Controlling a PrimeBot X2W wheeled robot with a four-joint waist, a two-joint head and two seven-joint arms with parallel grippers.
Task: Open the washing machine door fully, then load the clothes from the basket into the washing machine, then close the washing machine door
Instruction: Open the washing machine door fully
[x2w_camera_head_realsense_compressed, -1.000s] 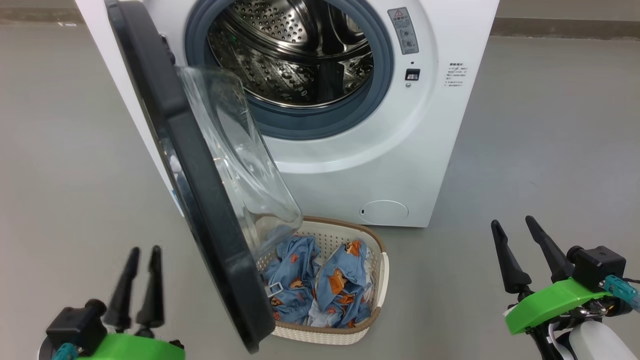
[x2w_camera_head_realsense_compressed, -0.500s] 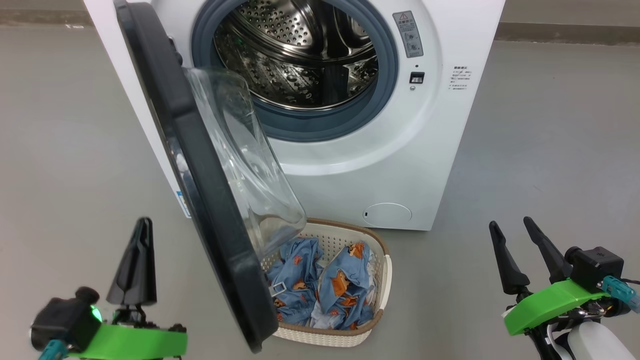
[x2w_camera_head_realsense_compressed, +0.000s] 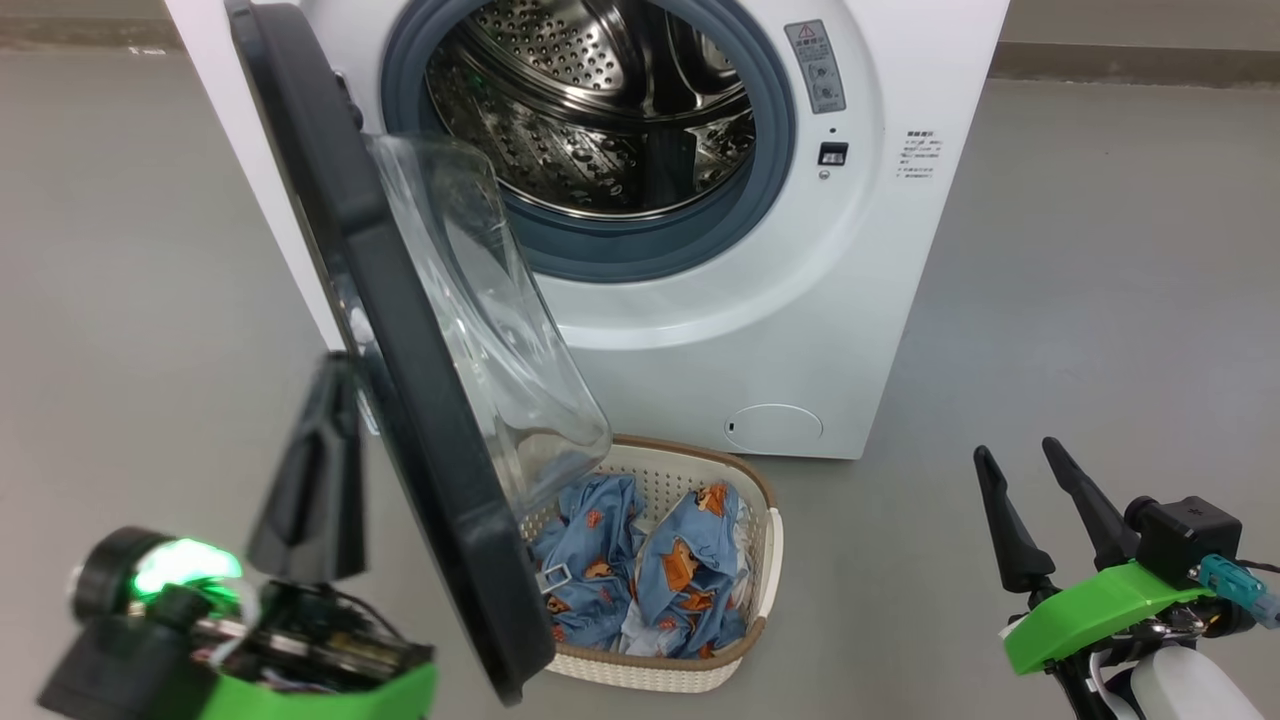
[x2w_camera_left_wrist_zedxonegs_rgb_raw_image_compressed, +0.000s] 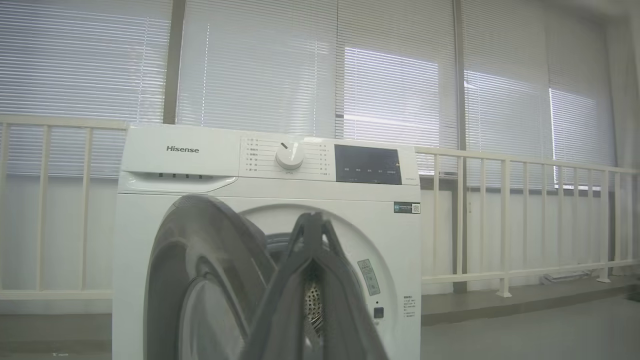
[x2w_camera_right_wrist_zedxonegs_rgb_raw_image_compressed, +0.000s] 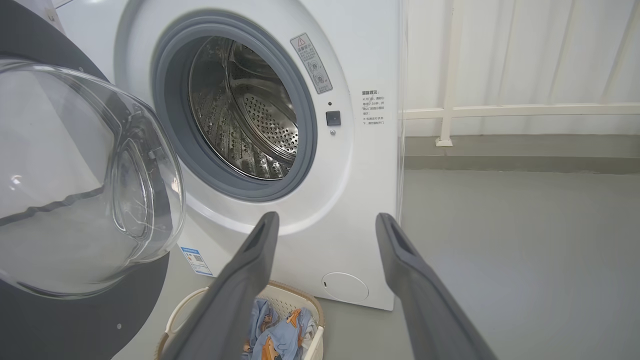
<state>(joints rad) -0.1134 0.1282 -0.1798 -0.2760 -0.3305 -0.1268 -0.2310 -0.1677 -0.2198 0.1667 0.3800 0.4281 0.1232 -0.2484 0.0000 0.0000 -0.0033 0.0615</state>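
Observation:
The white washing machine (x2w_camera_head_realsense_compressed: 760, 330) stands ahead with its steel drum (x2w_camera_head_realsense_compressed: 600, 110) exposed. The washing machine door (x2w_camera_head_realsense_compressed: 410, 420), black-rimmed with a clear glass bowl (x2w_camera_head_realsense_compressed: 490, 330), hangs partly open and swings out over the basket. The basket (x2w_camera_head_realsense_compressed: 775, 550) sits on the floor before the machine and holds the clothes (x2w_camera_head_realsense_compressed: 690, 570), blue with orange prints. My left gripper (x2w_camera_head_realsense_compressed: 335, 370) is shut on nothing, its tip close to the door's outer face; whether it touches is unclear. In the left wrist view, my left gripper (x2w_camera_left_wrist_zedxonegs_rgb_raw_image_compressed: 312, 220) points at the machine front. My right gripper (x2w_camera_head_realsense_compressed: 1015, 450) stands open, well right of the basket.
Grey floor (x2w_camera_head_realsense_compressed: 1100, 300) spreads wide to the right and left of the machine. A white railing (x2w_camera_left_wrist_zedxonegs_rgb_raw_image_compressed: 500, 220) and window blinds stand behind it. A round service flap (x2w_camera_head_realsense_compressed: 772, 427) sits low on the machine front, just above the basket.
My left gripper's fingers have closed together, and it has risen forward to the door's outer side. The head camera shifted slightly. The right arm has barely moved.

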